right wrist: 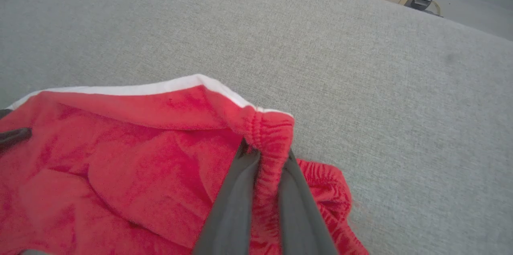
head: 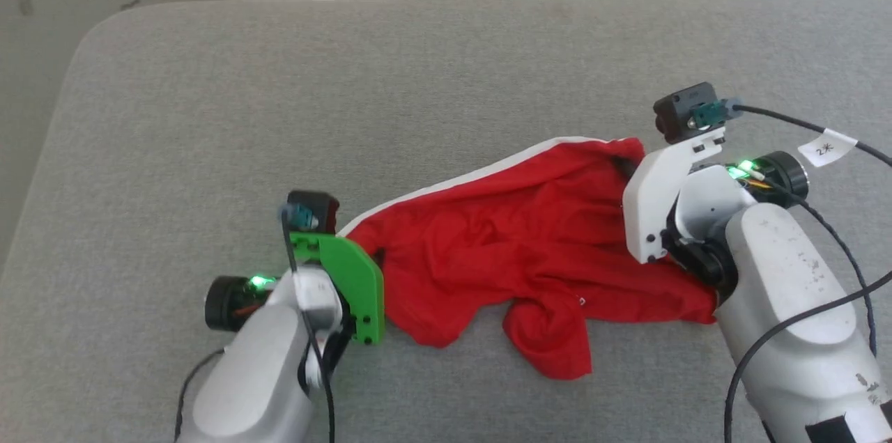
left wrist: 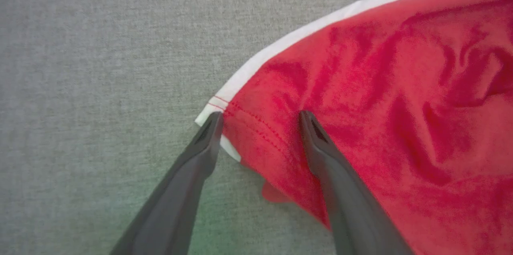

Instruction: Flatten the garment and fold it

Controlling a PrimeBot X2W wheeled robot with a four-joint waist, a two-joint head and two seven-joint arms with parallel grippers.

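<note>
1. Head view: the garment [head: 529,234], a pair of red shorts, lies crumpled on the grey padded surface [head: 348,95]. It is stretched from lower left to upper right between the two arms.
2. A white trim [head: 488,168] runs along the far edge of the shorts. On the near side, one lobe of red fabric bunches up and juts towards the robot.
3. A tiny white mark shows on that lobe. It is too small to read.
4. Left wrist view: the left gripper [left wrist: 260,115] has its fingers wide apart, straddling the stitched hem corner of the shorts. One fingertip sits at the white corner, right at the edge of the grey cloth. The other sits over red fabric, and nothing is pinched between them.
5. Right wrist view: the right gripper [right wrist: 266,150] is clamped together on the gathered elastic waistband [right wrist: 272,130]. The waistband puckers up above the fingertips at the end of the white trim.
6. At the left edge of that same view a dark tip rests on the red fabric. It is possibly the other arm's finger, though I can't be sure.
</note>
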